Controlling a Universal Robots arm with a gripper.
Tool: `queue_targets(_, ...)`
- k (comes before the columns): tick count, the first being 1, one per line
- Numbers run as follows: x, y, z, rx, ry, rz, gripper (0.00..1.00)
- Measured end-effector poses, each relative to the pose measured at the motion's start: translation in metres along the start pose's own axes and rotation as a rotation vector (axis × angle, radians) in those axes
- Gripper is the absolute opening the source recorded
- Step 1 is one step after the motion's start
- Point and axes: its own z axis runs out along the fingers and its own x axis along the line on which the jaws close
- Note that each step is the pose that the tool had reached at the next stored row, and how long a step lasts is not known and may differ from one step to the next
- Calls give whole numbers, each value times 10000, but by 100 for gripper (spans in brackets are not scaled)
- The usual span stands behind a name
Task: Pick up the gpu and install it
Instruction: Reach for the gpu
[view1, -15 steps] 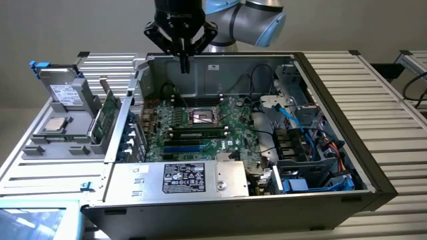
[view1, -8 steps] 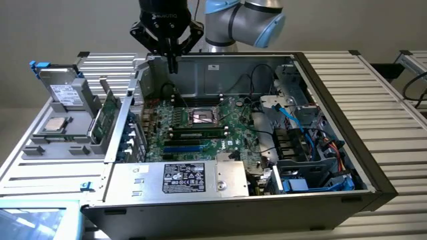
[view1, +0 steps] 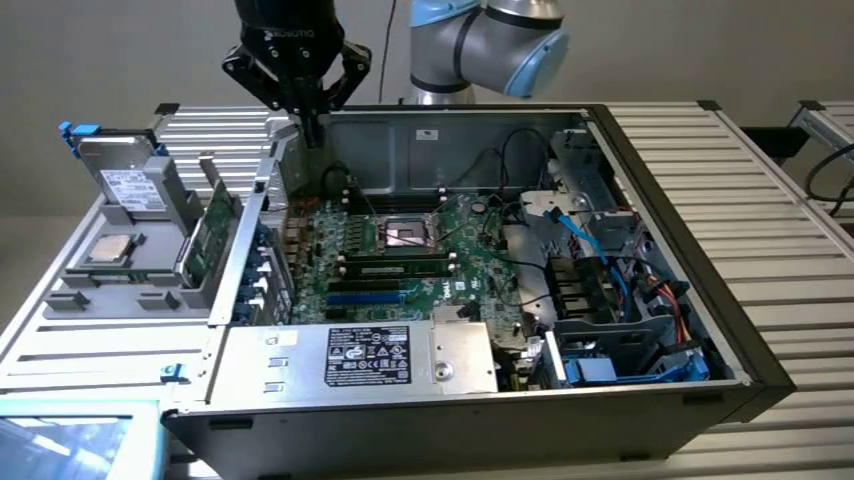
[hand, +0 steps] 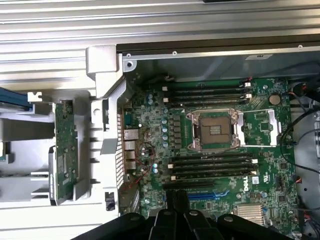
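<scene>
The gpu (view1: 211, 232) stands on edge in a slot of the grey parts holder (view1: 100, 290), on the exterior view's left of the open computer case (view1: 667, 180). Its green circuit board faces the case, and the same board shows as the gpu (hand: 65, 150) in the wrist view. My gripper (view1: 311, 132) hangs high above the case's rear corner, up and to the exterior view's right of the gpu. Its fingers (hand: 172, 201) are shut together with nothing between them. Below it lies the motherboard (hand: 260, 125) with its open processor socket (hand: 214, 130).
A silver hard drive (view1: 134, 185) stands in the holder behind the gpu, and a processor chip (view1: 110, 250) lies flat beside it. The power supply (view1: 380, 355) and the blue and black cables (view1: 601, 250) fill the case's near and right parts. A blue tray (view1: 67, 440) sits at the near corner.
</scene>
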Motion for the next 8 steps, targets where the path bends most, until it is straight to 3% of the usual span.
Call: queue_targets(8,366,-26,32,1,0,0,12)
